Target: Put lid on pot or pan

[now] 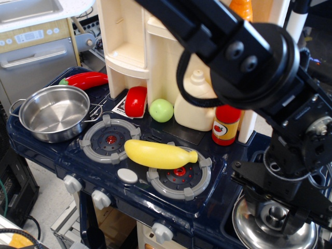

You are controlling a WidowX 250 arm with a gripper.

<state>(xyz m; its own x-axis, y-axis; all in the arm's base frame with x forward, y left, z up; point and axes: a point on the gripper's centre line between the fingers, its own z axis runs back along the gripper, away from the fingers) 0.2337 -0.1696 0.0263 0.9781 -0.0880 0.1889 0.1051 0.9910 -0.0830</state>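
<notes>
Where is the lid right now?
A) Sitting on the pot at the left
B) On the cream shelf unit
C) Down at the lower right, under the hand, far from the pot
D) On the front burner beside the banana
C: the lid lies at the lower right with the hand directly over its knob, while the pot sits open and empty at the far left of the stove.
</notes>
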